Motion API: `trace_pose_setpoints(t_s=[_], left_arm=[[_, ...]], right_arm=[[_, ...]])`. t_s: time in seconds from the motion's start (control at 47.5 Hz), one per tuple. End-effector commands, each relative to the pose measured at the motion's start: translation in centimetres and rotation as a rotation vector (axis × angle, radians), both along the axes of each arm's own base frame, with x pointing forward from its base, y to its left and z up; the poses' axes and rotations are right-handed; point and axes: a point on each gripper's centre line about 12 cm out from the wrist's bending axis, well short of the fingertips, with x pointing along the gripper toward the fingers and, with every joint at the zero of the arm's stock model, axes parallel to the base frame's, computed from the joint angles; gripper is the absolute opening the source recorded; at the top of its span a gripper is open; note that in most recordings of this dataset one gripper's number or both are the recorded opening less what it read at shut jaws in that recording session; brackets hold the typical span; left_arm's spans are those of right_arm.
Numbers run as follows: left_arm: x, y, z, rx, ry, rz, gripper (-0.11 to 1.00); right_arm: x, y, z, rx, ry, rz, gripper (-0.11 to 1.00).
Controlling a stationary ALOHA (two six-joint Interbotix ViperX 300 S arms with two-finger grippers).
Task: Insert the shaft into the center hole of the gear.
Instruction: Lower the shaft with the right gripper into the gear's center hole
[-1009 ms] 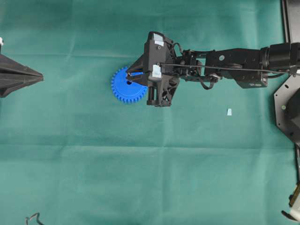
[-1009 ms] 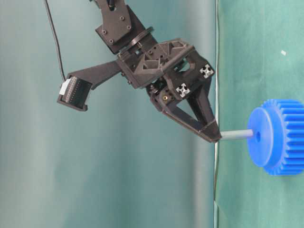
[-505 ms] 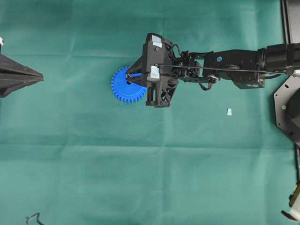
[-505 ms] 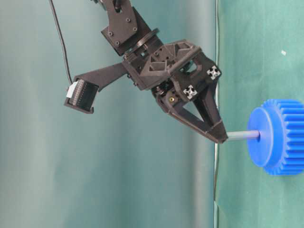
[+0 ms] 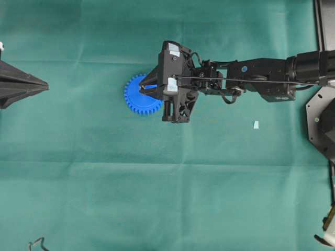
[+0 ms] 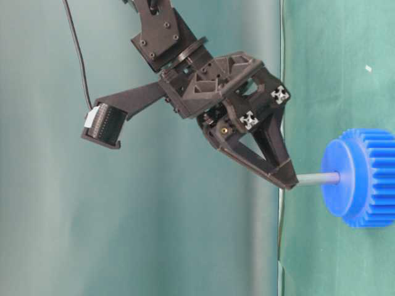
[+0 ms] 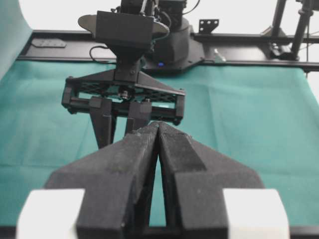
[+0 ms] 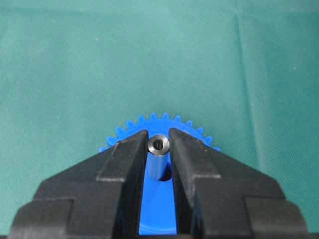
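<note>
The blue gear (image 5: 136, 99) lies flat on the green cloth. My right gripper (image 5: 143, 90) hangs over its middle, shut on the shaft (image 6: 316, 179), a thin grey pin held by its upper end. The table-level view, turned on its side, shows the gripper (image 6: 289, 180) holding the pin square to the gear (image 6: 364, 179), its tip meeting the face at the middle. In the right wrist view the shaft (image 8: 158, 145) stands between the fingers over the center hole (image 8: 168, 174); how deep it sits I cannot tell. My left gripper (image 7: 158, 125) is shut and empty, far left (image 5: 44, 83).
A small pale scrap (image 5: 256, 125) lies on the cloth to the right of the gear. The right arm (image 5: 261, 78) stretches in from the right edge, where black frame parts (image 5: 320, 123) stand. A wire clip (image 5: 36, 243) shows at the bottom left.
The right gripper has moved the shaft towards the gear; its tip, a short way off the face before, now meets the middle of the face. The left gripper has stayed still.
</note>
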Motion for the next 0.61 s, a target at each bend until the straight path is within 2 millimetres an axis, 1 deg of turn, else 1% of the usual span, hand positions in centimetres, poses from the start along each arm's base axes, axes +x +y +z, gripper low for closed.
trace_pose_setpoints(t_s=[0.0,0.189,0.336,0.589], left_arm=[[0.2,0.0,1.0,0.002,-0.026,0.001,0.0],[0.2,0.0,1.0,0.002,-0.026,0.001,0.0],[0.2,0.0,1.0,0.002,-0.026,0.001,0.0],[0.1,0.0,1.1,0.002,-0.029,0.001,0.0]], right_arm=[[0.5,-0.1,1.0,-0.004,-0.035,-0.001,0.18],[0.5,-0.5,0.2,-0.002,-0.02,-0.011,0.18],[0.5,-1.1,0.3,-0.005,-0.023,-0.023,0.18],[0.4,-1.3,0.2,-0.008,-0.017,-0.026,0.18]])
